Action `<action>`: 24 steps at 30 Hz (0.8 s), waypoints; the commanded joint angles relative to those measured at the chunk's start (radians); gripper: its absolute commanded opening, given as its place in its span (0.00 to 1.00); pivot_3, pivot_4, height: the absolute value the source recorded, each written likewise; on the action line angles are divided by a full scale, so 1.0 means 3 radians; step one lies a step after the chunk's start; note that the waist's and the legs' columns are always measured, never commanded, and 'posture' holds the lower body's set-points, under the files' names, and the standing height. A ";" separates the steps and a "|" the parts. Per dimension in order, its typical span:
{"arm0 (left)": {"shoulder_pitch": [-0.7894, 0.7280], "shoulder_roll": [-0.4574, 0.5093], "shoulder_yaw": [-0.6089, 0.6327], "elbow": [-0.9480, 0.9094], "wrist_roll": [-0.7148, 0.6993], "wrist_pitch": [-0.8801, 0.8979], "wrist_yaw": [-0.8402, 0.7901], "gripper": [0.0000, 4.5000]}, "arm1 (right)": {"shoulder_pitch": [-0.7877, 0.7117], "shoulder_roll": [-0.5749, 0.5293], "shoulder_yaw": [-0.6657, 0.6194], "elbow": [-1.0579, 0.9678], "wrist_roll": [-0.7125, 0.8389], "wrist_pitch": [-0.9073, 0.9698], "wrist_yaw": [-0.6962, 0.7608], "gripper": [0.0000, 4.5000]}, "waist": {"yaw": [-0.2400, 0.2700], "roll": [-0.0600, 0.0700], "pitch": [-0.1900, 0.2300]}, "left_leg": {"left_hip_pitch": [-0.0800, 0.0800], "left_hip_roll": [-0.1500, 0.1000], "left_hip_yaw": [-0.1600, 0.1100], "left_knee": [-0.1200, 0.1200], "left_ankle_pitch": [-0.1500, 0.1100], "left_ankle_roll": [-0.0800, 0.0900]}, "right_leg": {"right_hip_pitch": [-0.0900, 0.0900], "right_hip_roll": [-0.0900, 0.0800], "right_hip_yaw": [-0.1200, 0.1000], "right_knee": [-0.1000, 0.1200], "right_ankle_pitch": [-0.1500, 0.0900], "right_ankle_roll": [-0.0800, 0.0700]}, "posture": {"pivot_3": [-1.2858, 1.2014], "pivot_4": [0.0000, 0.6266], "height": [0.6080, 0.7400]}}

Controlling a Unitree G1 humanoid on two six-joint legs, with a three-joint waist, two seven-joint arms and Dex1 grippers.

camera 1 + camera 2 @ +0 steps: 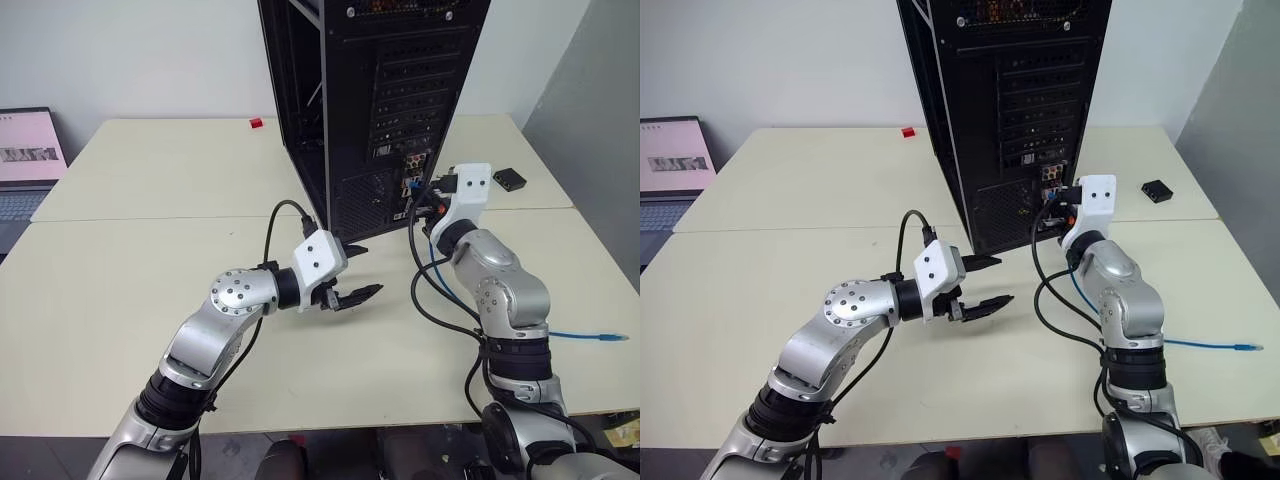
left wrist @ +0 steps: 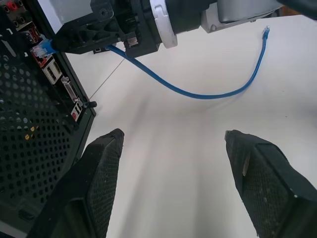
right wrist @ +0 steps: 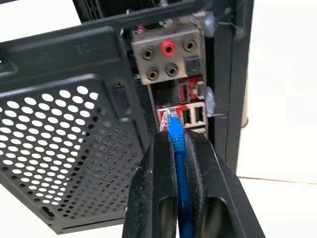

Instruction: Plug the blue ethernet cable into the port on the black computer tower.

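Note:
The black computer tower stands upright at mid-table with its rear panel toward me. My right gripper is shut on the blue ethernet cable just behind its clear plug. The plug's tip is at the mouth of the port, a metal-rimmed socket below the red audio jack. How deep it sits I cannot tell. The rest of the cable trails over the table to its free end. My left gripper hovers open and empty low in front of the tower's rear, left of the right gripper.
A small flat black box lies to the right behind my right arm. A little red cube sits left of the tower and a laptop stands at the far left. Thick black robot cables loop beside my right arm.

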 commanded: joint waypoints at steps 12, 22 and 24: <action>-0.0062 0.0007 0.0060 -0.0121 0.0000 -0.0015 -0.0011 0.77 | -0.0110 0.0012 -0.0046 0.0048 0.0001 -0.0157 -0.0003 0.00 | -0.0002 0.0000 0.0000 | 0.0001 0.0000 0.0000 0.0001 0.0000 0.0000 | 0.0000 0.0000 0.0000 0.0001 0.0000 0.0000 | 0.52 0.24 1.00; -0.0051 0.0004 0.0058 -0.0118 0.0013 -0.0026 -0.0011 0.77 | -0.0188 0.0022 -0.0007 -0.0010 0.0018 -0.0105 -0.0001 0.00 | -0.0011 0.0000 0.0000 | 0.0001 0.0000 0.0001 0.0001 0.0000 0.0000 | 0.0000 0.0000 0.0001 0.0003 0.0000 0.0000 | 0.52 0.24 1.00; -0.0049 0.0004 0.0058 -0.0115 0.0015 -0.0029 -0.0011 0.77 | -0.0188 0.0026 0.0006 -0.0023 0.0014 -0.0096 -0.0004 0.00 | -0.0011 0.0000 0.0000 | 0.0001 0.0001 0.0000 0.0001 0.0000 0.0000 | 0.0000 0.0000 0.0001 0.0003 0.0000 0.0000 | 0.52 0.24 1.00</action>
